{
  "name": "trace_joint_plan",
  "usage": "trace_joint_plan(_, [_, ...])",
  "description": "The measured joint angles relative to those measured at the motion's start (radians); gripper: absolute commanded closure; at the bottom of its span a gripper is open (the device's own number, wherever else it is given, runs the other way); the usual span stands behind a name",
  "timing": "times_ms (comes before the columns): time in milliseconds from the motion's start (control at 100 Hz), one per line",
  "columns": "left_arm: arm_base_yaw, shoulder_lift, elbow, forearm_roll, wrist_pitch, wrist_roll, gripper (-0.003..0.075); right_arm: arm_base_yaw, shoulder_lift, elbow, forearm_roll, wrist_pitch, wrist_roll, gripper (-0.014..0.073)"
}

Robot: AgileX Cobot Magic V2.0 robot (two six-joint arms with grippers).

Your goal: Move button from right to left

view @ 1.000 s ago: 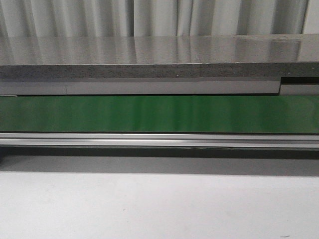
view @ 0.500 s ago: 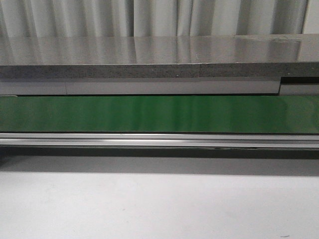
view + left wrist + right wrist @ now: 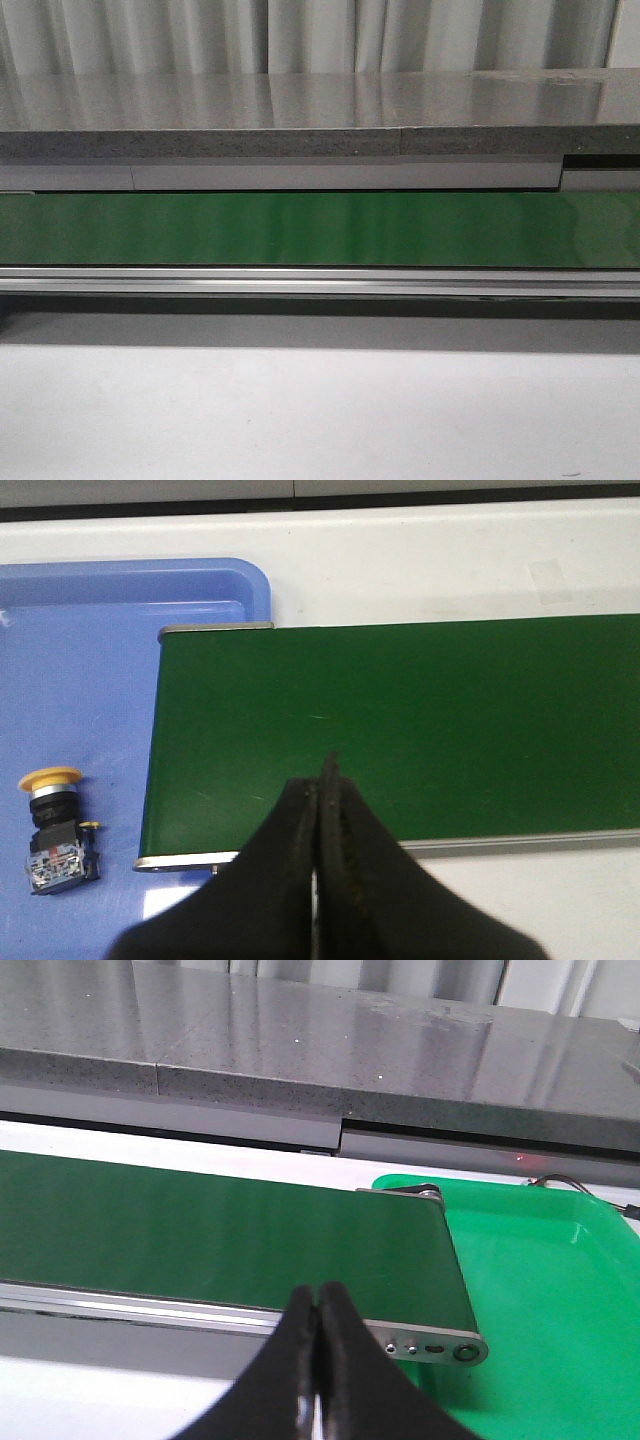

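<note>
On the blue tray [image 3: 120, 610], off the conveyor belt's [image 3: 400, 730] end, your button [image 3: 55, 825] lies on its side well apart from the left claw [image 3: 322, 780], long axis apparently parallel to that end; yellow cap, black body. Both claws, left and right [image 3: 318, 1305], are pressed together, empty

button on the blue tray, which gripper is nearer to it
Left. The button lies in the blue tray beside the left gripper. The right gripper hangs by the green tray; no button shows there.
</note>
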Motion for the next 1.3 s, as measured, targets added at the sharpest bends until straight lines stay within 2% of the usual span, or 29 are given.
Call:
trace_joint_plan(270, [-0.008, -0.207, 0.16, -0.011, -0.092, 0.0, 0.0741, 0.0, 0.0, 0.0, 0.0, 0.0, 0.0, 0.0655])
trace_joint_plan(500, [-0.008, -0.382, 0.272, -0.019, -0.115, 0.0, 0.0741, 0.0, 0.0, 0.0, 0.0, 0.0, 0.0, 0.0655])
trace_joint_plan(740, [-0.008, -0.499, 0.324, -0.126, -0.095, 0.0, 0.0741, 0.0, 0.0, 0.0, 0.0, 0.0, 0.0, 0.0655])
trace_joint_plan(1110, [-0.008, -0.658, 0.412, -0.134, -0.084, 0.027, 0.0741, 0.0, 0.0, 0.0, 0.0, 0.0, 0.0, 0.0655])
trace_joint_plan(1300, [-0.008, -0.756, 0.487, -0.128, -0.174, 0.057, 0.0741, 0.0, 0.0, 0.0, 0.0, 0.0, 0.0, 0.0655])
